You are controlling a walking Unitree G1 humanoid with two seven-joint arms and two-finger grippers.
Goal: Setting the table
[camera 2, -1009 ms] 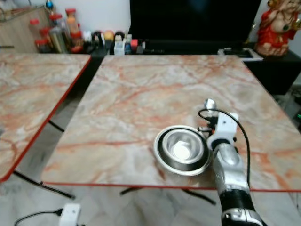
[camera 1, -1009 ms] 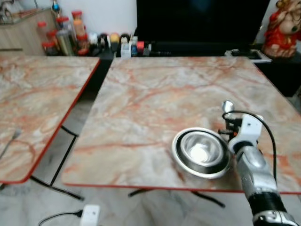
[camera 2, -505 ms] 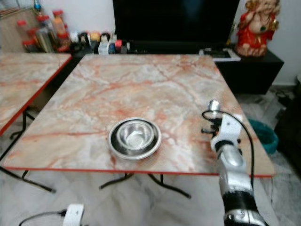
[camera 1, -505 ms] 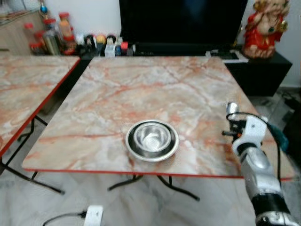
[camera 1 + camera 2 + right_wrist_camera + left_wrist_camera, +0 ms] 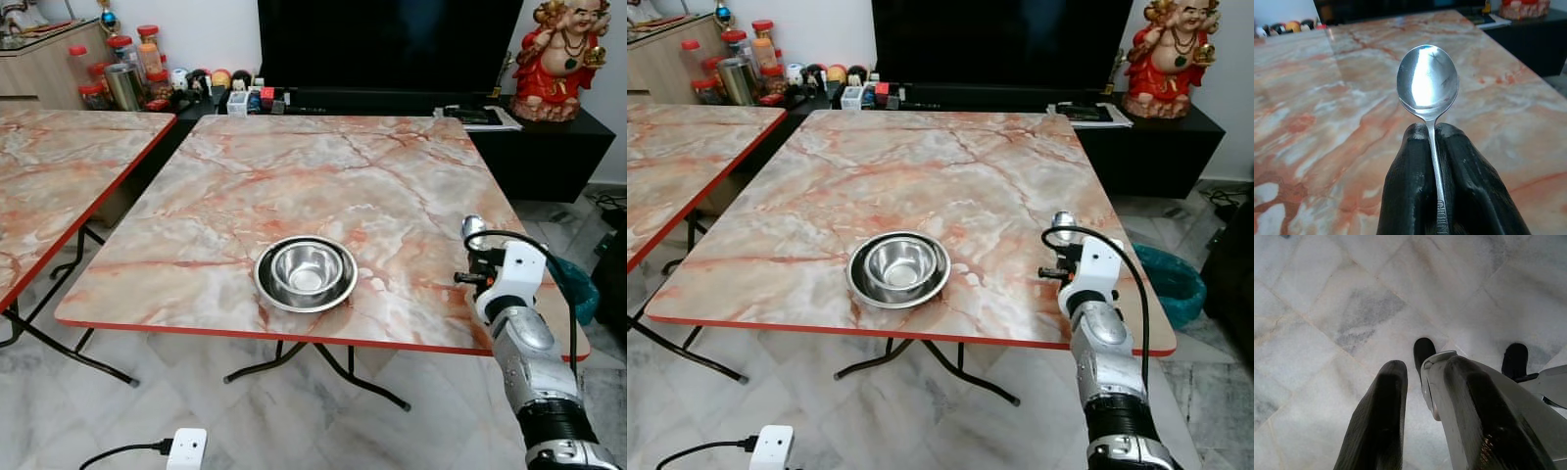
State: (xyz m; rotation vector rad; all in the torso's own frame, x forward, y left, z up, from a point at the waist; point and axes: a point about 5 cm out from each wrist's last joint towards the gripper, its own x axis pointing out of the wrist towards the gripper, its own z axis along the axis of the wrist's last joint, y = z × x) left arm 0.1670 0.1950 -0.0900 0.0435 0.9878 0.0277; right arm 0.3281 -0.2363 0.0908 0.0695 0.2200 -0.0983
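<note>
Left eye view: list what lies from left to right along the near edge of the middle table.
Neighbouring table → steel bowl → right gripper, its jaws shut on a spoon.

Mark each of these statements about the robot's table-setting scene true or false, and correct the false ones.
1. The right gripper holds a spoon with its bowl pointing up. True.
2. The steel bowl sits inside a steel plate on the table. True.
3. The spoon is lying in the bowl. False: it is clamped between the right gripper's fingers, apart from the bowl and to its right.
4. The left gripper hovers over the table. False: it hangs over the tiled floor.
5. A red figurine stands beyond the table. True.
</note>
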